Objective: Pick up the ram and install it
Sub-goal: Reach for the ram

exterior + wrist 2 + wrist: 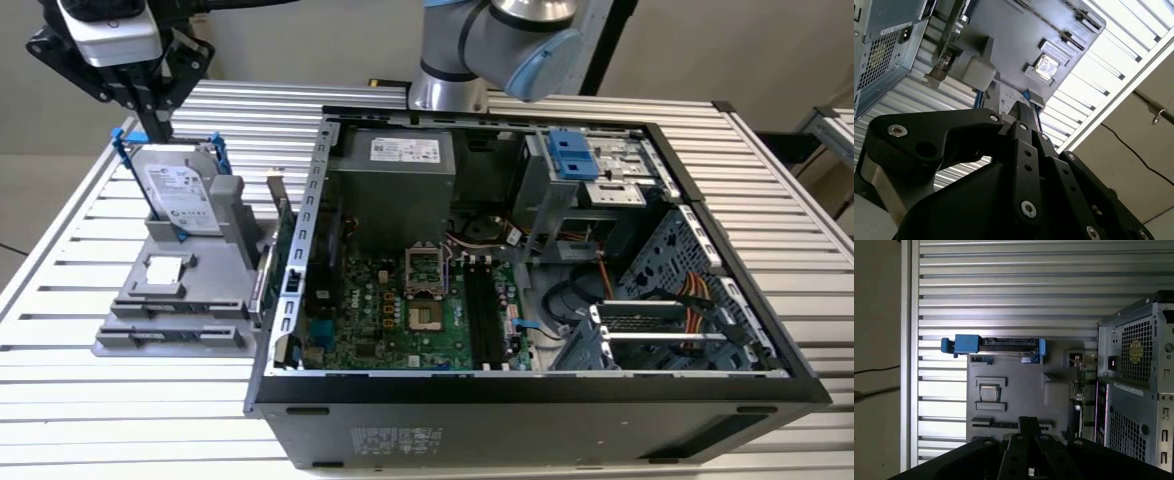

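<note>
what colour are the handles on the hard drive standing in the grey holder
Blue. The handles show best in the first wrist view.

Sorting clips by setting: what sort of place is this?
Likely a robotics lab: a robot arm over a slatted metal table, an open PC case, and a fixture holding a hard drive.

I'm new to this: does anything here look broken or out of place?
Nothing stands out. The case lies open on its side, the drive stands upright in its gray holder, and the gripper hangs above the drive.
</note>
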You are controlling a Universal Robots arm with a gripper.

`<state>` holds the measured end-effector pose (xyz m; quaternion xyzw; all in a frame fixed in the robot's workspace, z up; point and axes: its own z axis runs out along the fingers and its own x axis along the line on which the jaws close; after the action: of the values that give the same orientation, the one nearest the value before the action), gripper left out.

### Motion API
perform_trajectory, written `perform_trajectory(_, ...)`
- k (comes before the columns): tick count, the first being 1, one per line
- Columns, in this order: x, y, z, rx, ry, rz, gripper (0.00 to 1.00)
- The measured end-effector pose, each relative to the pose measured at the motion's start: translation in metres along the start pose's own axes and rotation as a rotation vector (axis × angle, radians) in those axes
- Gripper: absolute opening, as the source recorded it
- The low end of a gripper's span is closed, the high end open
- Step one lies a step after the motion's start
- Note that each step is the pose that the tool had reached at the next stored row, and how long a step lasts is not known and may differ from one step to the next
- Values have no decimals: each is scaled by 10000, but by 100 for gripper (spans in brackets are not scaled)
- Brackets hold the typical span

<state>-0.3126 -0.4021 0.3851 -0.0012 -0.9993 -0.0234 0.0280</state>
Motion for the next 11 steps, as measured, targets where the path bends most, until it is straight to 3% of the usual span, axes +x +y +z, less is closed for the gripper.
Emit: perform_trajectory(11,12,-88,-1,6,6,-133,0)
